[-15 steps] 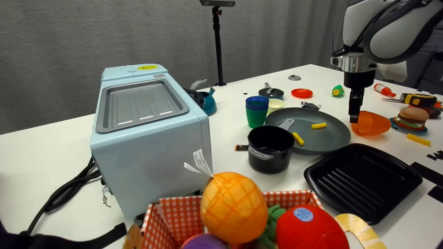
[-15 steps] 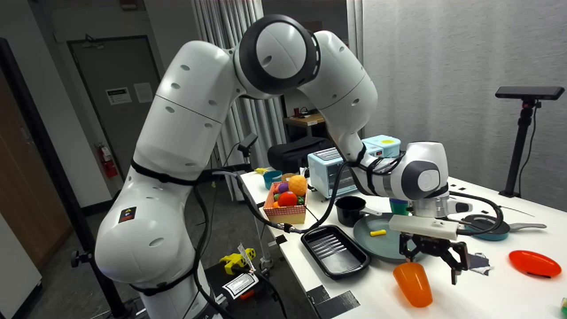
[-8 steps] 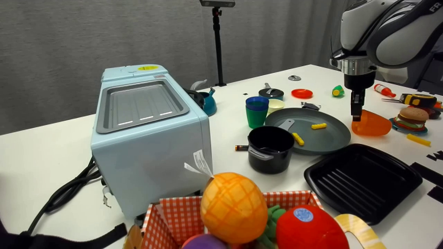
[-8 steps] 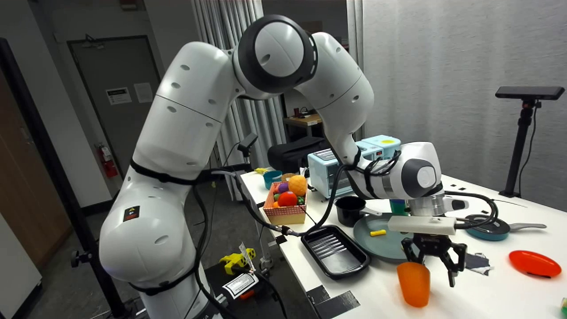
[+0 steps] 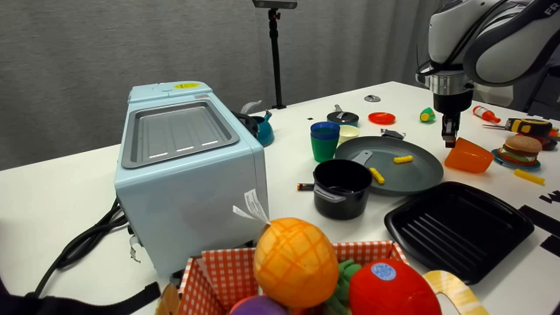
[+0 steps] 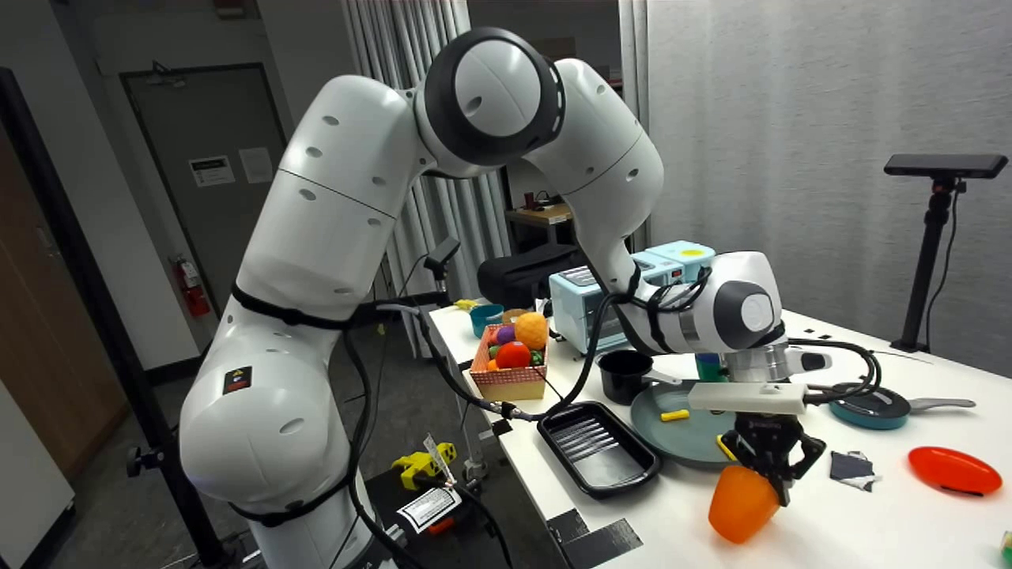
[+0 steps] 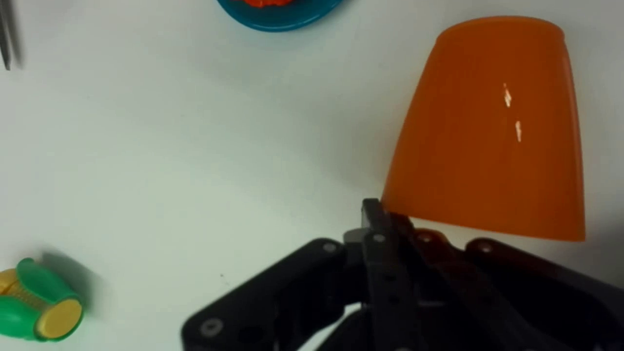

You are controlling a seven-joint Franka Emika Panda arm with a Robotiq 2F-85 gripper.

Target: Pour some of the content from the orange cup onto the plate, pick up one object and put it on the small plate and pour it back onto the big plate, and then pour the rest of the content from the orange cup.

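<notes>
I have the gripper pinching the orange cup by its rim; two yellow pieces on the big plate suggest one pour done, one left.

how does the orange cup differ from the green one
The orange cup is tilted, the green cup upright. The gripper pinches the orange cup's rim; the green cup stands apart, a dark blue cup nested in it. Both taper toward the base.
</notes>
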